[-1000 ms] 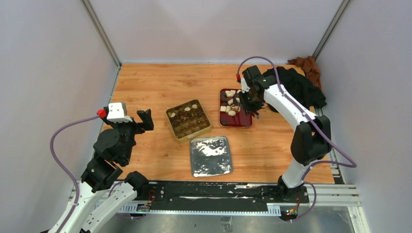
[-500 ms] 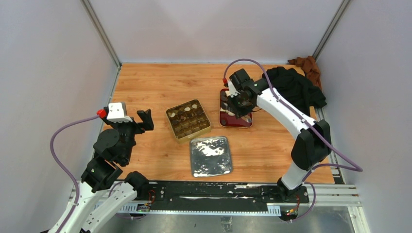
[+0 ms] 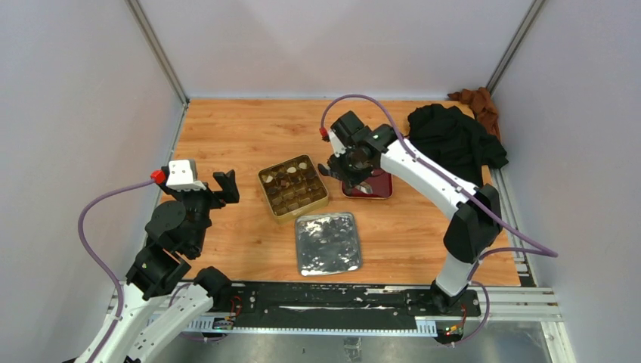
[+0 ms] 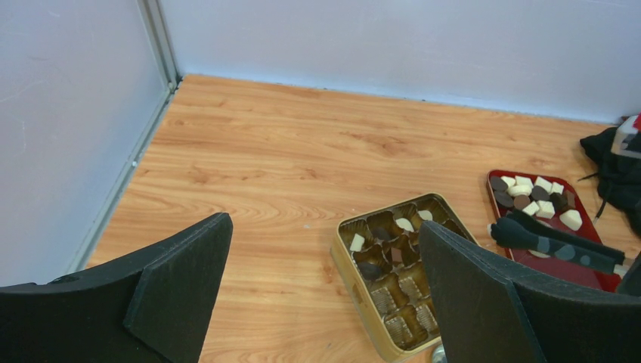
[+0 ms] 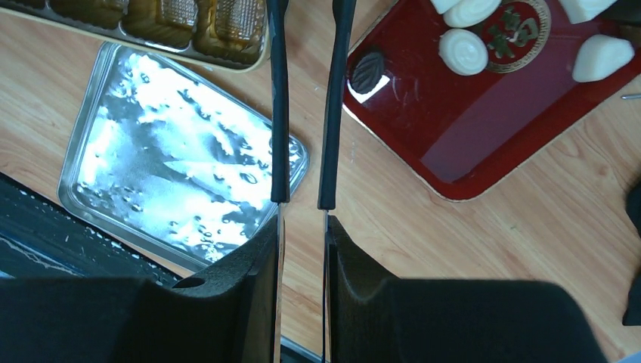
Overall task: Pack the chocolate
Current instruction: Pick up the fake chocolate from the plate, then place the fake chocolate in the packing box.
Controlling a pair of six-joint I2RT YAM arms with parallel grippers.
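Right pincer (image 3: 329, 168): its two long black fingers (image 5: 278, 113) stood parallel with a narrow gap between them. The tips ran out of the wrist view, so I could not tell whether they held anything.
Right pincer place: seen from above, it was over the 9 o'clock edge of the red tray (image 3: 376, 189), pointing toward 9 o'clock at the gold tin (image 3: 293, 187).
Left pincer (image 3: 204, 180): spread wide and gripping nothing, raised at the tin's 9 o'clock, well apart from it.
Chocolate (image 4: 540, 198): cream-white and dark brown chunks lay loose in the red tray, mostly at its 12 o'clock end. One dark piece (image 5: 368, 70) sat just beside the right finger in the wrist view.
Chocolate in the tin: a few white pieces (image 4: 357, 243) and dark ones lay in the 12 o'clock compartments, while the nearer brown compartments looked unfilled.
Silver tray (image 3: 327, 242): flat and shiny, at the tin's 5 o'clock, just beside it.
Tabletop (image 3: 249, 136): pale wood, walled on three sides.
Cloths: a black cloth (image 3: 453, 140) lay at the red tray's 2 o'clock, and a brown cloth (image 3: 476, 102) was in the far corner beyond it.
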